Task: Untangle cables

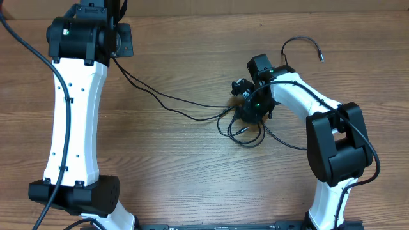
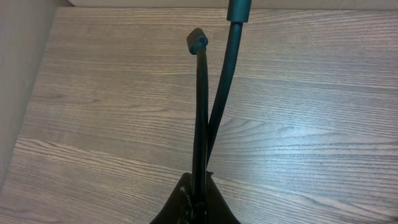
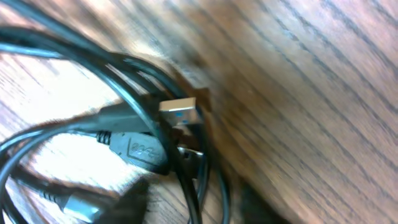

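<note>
The cables (image 1: 246,131) lie as a loose tangle of thin black loops at mid-right of the table. Two strands run from the tangle up left to my left arm. My left gripper (image 2: 199,190) is shut on these cables, and their plug ends stick out past the jaws. My right gripper (image 1: 250,107) is down on the tangle. In the right wrist view its dark fingers (image 3: 193,205) are apart with strands between them. Close by lie a silvery USB plug (image 3: 180,112) and a black USB plug body (image 3: 140,149).
Another thin cable end (image 1: 319,56) arcs over the table behind the right arm. The wooden table (image 1: 192,179) runs to a pale wall at the left in the left wrist view (image 2: 18,74). A second held cable's plug end sticks up in that view.
</note>
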Tool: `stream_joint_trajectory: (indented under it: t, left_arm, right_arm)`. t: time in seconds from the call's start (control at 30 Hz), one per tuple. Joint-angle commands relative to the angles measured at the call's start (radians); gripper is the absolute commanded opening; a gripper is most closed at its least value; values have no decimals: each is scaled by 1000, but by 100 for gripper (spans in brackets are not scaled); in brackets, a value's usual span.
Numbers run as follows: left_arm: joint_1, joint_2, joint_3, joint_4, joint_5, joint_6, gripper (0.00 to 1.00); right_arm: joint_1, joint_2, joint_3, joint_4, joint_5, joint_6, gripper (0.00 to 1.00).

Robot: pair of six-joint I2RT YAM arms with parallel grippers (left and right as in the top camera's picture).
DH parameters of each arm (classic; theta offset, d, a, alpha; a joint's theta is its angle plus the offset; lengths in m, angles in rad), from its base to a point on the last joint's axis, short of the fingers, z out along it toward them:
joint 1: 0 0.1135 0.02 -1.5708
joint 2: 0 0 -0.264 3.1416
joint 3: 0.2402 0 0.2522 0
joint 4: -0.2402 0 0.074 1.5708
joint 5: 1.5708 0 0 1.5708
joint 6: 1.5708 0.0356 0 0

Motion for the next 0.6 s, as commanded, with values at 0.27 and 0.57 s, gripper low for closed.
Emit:
stream_joint_trajectory:
  t: [0.27,0.57]
  left_arm:
    - [10,9,-94,58,7,12,4]
    - [10,9,-94,79,3,16,4]
  right_arm:
    - [-2,3,84,-31,42,134,3]
    - [-4,-77,367,-135,145,216,4]
